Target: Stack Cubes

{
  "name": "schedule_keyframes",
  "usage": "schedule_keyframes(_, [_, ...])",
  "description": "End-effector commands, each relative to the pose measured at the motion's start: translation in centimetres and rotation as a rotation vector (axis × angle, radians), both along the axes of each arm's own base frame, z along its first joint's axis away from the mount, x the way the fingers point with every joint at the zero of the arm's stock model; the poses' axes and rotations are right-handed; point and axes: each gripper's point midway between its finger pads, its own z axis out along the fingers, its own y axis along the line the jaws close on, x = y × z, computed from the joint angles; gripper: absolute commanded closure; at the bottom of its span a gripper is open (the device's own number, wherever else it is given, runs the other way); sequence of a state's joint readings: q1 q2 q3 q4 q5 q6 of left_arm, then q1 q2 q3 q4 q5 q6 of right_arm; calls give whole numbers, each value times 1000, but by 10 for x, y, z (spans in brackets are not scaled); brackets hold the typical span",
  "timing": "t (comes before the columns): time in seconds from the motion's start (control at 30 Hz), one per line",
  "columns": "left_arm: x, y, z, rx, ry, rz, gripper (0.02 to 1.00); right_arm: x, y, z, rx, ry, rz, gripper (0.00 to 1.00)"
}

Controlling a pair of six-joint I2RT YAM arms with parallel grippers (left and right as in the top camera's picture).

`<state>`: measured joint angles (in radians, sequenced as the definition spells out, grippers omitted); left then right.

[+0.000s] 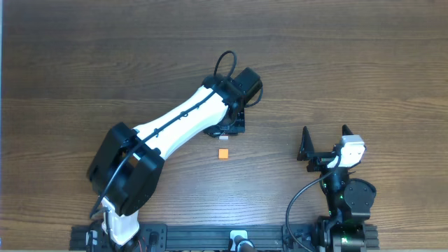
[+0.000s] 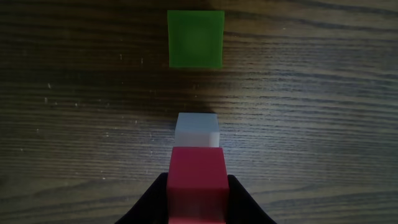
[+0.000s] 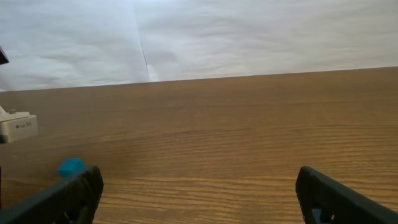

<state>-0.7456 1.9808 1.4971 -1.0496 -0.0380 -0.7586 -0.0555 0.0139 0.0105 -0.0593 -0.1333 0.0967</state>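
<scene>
Wood table (image 1: 364, 63). L gripper (image 2: 199, 190) at centre of top view, clamped on red cube (image 2: 197, 168). White cube (image 2: 198, 129) sits just beyond it, green cube (image 2: 196, 38) upper centre of wrist view. Orange cube (image 1: 222, 154) mid-frame in top view. R gripper (image 1: 325, 140) lower right, jaws wide, holding nothing. Best approach imo: square red over white, lower slow, release only once seated.

Brown wood-grain desk (image 1: 364, 56) with the grain running across it, small pale specks (image 2: 48, 85) scattered on its surface, white wall (image 3: 261, 37) rising behind the desk's far edge, thin vertical seam (image 3: 143, 56) in the wall
</scene>
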Motion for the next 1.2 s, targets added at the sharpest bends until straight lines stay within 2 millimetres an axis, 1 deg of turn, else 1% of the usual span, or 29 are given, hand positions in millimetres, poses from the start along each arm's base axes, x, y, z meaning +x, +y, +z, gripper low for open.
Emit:
schedule_keyframes(0.03, [4, 2, -11, 23, 12, -8, 980, 0, 3, -2, -8, 0, 13, 7])
schedule_keyframes(0.13, [4, 2, -13, 27, 16, -8, 978, 0, 3, -2, -8, 0, 13, 9])
schedule_keyframes(0.93, [6, 1, -13, 21, 9, -6, 976, 0, 3, -2, -8, 0, 13, 9])
schedule_keyframes(1.03, [6, 2, -13, 23, 11, -6, 934, 0, 3, -2, -8, 0, 13, 9])
schedule_keyframes(1.2, [6, 2, -13, 23, 11, -6, 829, 0, 3, -2, -8, 0, 13, 7])
